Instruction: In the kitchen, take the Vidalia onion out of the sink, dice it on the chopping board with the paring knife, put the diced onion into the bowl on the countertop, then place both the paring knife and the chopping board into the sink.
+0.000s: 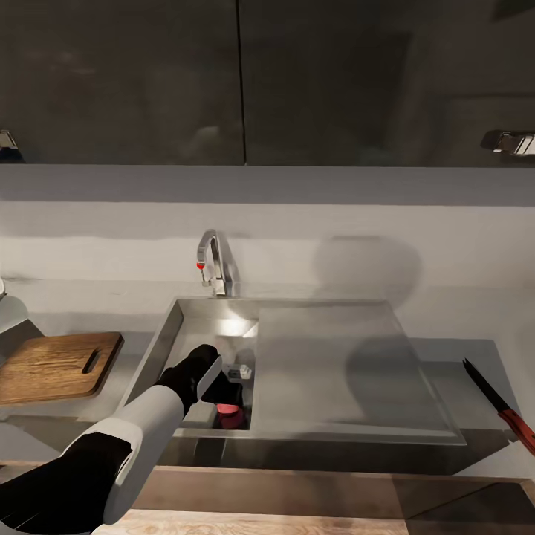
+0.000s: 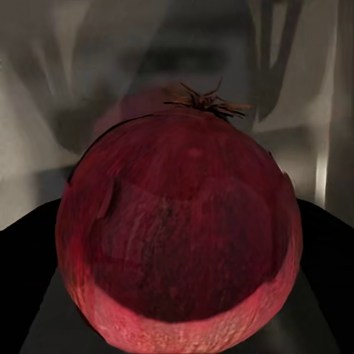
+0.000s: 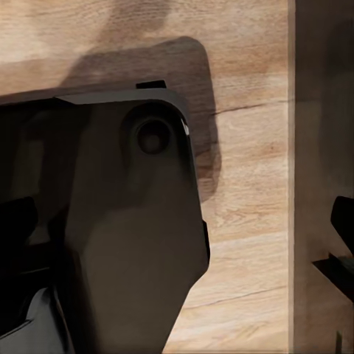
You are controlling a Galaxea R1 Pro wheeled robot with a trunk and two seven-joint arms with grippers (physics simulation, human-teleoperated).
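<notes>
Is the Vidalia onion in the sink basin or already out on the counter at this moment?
In: the Vidalia onion sits low inside the sink basin, with the left gripper reaching down onto it.

Sink (image 1: 327, 371): brushed grey steel, dull sheen. Tap (image 1: 214, 264): polished chrome. Chopping board (image 1: 56, 366): brown wood, visible grain, matt. Vidalia onion (image 2: 177, 236): dry red papery skin, faintly streaked. Surface (image 1: 475, 349): smooth pale grey. Paring knife (image 1: 499, 405): dark matt blade.
</notes>
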